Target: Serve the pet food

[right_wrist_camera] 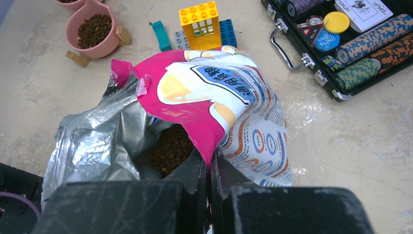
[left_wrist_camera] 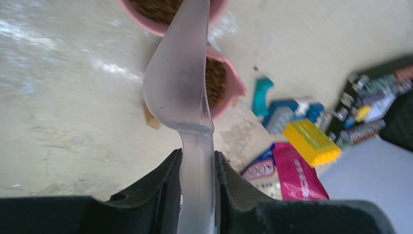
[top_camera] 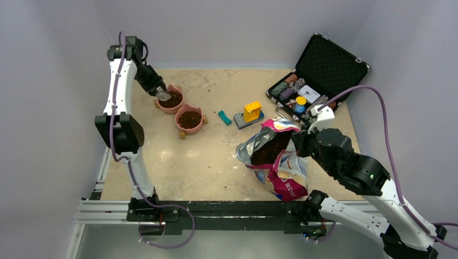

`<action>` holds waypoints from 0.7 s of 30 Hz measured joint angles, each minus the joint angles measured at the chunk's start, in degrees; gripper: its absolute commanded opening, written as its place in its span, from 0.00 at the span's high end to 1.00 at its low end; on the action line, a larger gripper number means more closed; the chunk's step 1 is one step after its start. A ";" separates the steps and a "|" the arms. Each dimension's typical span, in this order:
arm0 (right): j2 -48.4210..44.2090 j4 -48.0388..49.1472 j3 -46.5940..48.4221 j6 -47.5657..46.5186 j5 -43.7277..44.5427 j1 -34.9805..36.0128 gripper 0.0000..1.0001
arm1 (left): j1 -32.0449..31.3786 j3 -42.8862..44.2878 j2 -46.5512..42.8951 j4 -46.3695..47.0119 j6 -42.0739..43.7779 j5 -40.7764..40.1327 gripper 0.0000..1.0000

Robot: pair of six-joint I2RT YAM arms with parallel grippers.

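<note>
Loose, light kibble (right_wrist_camera: 170, 148) likely spills easily: left jaws clamp the stiff clear scoop (left_wrist_camera: 178, 73) by its handle, right jaws pinch the floppy bag (right_wrist_camera: 219, 92) at its rim

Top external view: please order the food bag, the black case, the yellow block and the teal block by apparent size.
1. black case and food bag: too alike to rank
2. yellow block
3. teal block

— What stood at the table's far right?
— An open black poker case (top_camera: 332, 65), with rows of chips (right_wrist_camera: 375, 34) and a card deck (right_wrist_camera: 363, 7) inside.
— And left of it?
— A yellow toy brick (top_camera: 251, 110) upright on a grey-and-blue base (top_camera: 241, 121), with a teal brick (top_camera: 224, 117) just beside.
</note>
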 measured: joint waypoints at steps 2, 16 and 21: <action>0.22 0.07 0.02 -0.13 0.00 0.00 1.00 | -0.55 -3.23 -3.41 2.27 1.51 5.14 1.00; 6.32 1.14 2.43 -7.02 -1.14 0.07 1.00 | -31.47 -24.72 -38.97 12.31 -0.35 24.20 1.00; 6.47 1.29 2.54 -7.65 -1.99 0.07 1.00 | -37.00 -28.70 -42.18 10.86 -0.76 15.82 1.00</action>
